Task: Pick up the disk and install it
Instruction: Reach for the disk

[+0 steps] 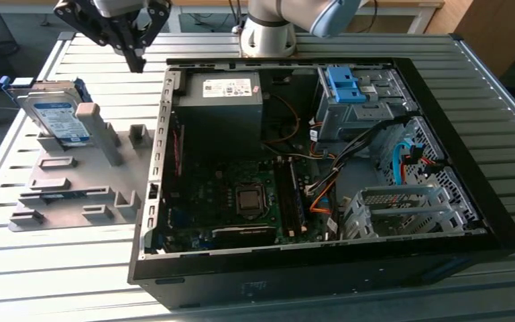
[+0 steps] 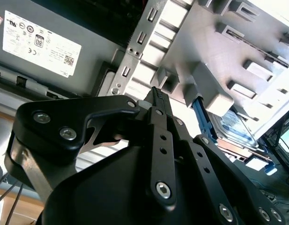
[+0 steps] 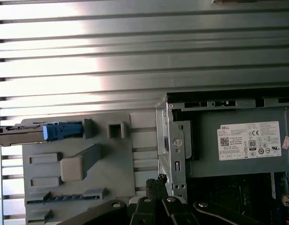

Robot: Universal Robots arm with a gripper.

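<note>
The disk (image 1: 58, 118) is a silver drive with a white-and-blue label and blue carrier edges. It leans upright in a grey holder (image 1: 70, 181) on the table, at the exterior view's left of the open computer case (image 1: 329, 248). My gripper (image 1: 136, 64) hangs above the table between the holder's far end and the case's corner, apart from the disk. Its black fingers meet at the tip, shut on nothing, in both wrist views (image 2: 156, 93) (image 3: 157, 181). The disk (image 2: 238, 125) lies beyond the fingers, and the first wrist view catches the disk (image 3: 22, 133) edge-on.
Inside the case are a large grey power-supply box (image 1: 219, 100), a motherboard (image 1: 239, 194), a drive cage with a blue latch (image 1: 345, 86) and a metal bay (image 1: 401, 208) among cables. The slatted metal table (image 1: 51, 268) surrounds the case. The arm's base (image 1: 268, 33) stands behind it.
</note>
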